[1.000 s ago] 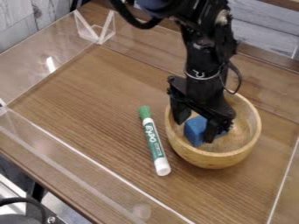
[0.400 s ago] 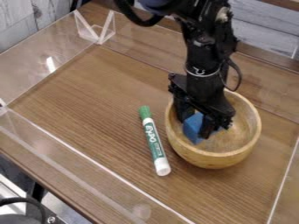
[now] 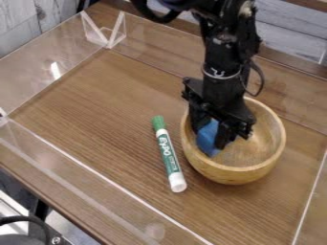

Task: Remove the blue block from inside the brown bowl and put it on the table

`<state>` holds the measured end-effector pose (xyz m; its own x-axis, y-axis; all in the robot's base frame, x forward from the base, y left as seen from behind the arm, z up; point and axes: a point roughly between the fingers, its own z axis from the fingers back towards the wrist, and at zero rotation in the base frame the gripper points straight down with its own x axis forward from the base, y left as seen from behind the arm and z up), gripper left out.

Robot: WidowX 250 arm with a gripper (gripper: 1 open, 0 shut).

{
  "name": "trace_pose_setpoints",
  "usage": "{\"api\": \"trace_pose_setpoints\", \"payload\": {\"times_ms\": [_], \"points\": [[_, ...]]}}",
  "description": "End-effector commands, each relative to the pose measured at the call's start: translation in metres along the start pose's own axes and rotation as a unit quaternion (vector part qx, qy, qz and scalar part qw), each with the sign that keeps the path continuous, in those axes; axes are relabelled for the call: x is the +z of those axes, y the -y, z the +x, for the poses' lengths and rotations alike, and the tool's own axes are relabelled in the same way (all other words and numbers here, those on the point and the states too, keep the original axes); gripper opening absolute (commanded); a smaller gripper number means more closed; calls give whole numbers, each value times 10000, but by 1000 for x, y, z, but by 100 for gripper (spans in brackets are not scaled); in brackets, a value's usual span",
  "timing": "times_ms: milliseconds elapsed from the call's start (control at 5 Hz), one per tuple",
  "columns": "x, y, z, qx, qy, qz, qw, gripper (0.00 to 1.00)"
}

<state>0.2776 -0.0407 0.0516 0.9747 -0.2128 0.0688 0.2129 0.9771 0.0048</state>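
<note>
Camera view: inside the brown bowl (image 3: 235, 153), my gripper (image 3: 217, 137) straddles the blue block (image 3: 211, 139), light, stiff, best pinched across its flat sides; I cannot tell whether it is clamped.

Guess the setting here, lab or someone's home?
Most likely a lab test bench. The wood-grain table is fenced by low clear acrylic walls, a single arm's gripper reaches into a bowl, and the only props are that bowl, a blue block and a marker.
</note>
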Motion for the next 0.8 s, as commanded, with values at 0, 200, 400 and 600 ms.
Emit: {"api": "trace_pose_setpoints", "payload": {"times_ms": [0, 200, 400, 600], "points": [[33, -7, 15, 85, 419, 74, 9991, 0], [63, -16, 17, 319, 529, 190, 9979, 0], [90, -39, 17, 662, 664, 293, 9952, 0], [109, -63, 12, 880, 747, 388, 9926, 0]]}}
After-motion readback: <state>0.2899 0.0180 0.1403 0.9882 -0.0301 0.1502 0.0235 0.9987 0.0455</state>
